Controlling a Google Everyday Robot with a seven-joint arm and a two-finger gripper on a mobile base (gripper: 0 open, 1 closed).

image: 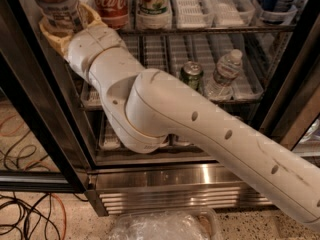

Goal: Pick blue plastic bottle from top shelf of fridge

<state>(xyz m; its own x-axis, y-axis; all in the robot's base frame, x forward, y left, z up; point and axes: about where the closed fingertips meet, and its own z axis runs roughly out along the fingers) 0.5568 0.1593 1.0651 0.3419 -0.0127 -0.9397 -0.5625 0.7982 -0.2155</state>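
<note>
The blue plastic bottle (56, 6) has a whitish label with fine bluish print; its cap is cut off by the top edge. It is held in front of the far left end of the top shelf (210, 29), out at the front of the rack. My gripper (67, 26) is shut around its lower part, with one yellowish finger (50, 36) to its left and the other behind it on the right. My white arm (165, 114) reaches in from the lower right across the fridge (175, 184).
A red Coca-Cola bottle (110, 4) and a green-and-white bottle (152, 4) stand just right of the gripper. Dark blue-labelled bottles (280, 1) are at top right. A clear water bottle (224, 76) and a green can (191, 74) sit on the middle rack. The black door frame (45, 109) is on the left, cables (25, 219) on the floor.
</note>
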